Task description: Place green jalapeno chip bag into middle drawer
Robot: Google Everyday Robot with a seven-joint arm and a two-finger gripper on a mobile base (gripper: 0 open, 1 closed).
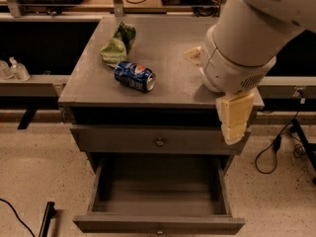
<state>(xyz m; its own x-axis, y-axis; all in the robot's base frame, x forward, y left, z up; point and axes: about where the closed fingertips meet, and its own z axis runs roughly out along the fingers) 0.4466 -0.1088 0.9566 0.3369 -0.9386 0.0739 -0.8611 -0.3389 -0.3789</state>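
Tabletop (170, 38): bag (117, 44) well left of gripper (234, 117)

Gripper (234, 116), at the cabinet's (89, 85) right edge, seems partly hidden.

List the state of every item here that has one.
Crumpled light-green foil chip bag: lying on the cabinet top.
Blue Pepsi can: on its side.
Upper grey knobbed drawer: closed.
Lower grey knobbed drawer: pulled open, nothing visible inside.
Pale-yellow hand: over the cabinet's front right corner, apart from the bag.
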